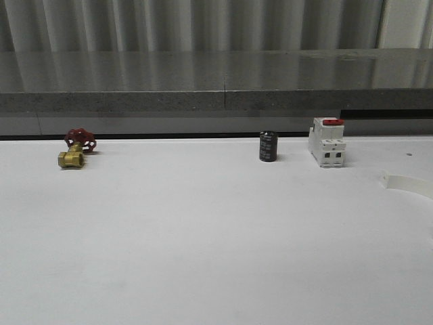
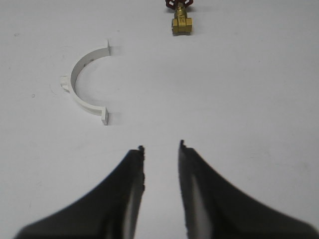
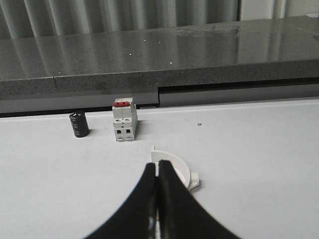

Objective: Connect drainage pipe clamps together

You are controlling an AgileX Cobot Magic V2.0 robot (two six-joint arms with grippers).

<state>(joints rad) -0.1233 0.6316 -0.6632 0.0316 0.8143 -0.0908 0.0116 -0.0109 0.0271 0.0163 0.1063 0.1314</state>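
One white half-ring drainage pipe clamp (image 2: 82,82) lies flat on the white table, its open side facing right in the left wrist view. My left gripper (image 2: 162,145) hangs short of it and off to one side, open, with nothing between its fingers. The other drainage pipe clamp (image 3: 180,169) lies just beyond my right gripper (image 3: 158,164), whose black fingers are shut together and hide part of the ring. In the front view this clamp (image 1: 408,184) rests at the table's right edge, cut off by the frame.
A brass valve with a red handle (image 1: 76,150) sits at the back left, and it shows beyond the left clamp as the valve (image 2: 182,22). A black cylinder (image 1: 268,147) and a white breaker with a red switch (image 1: 327,142) stand at the back right. A grey ledge (image 1: 223,101) runs behind the table.
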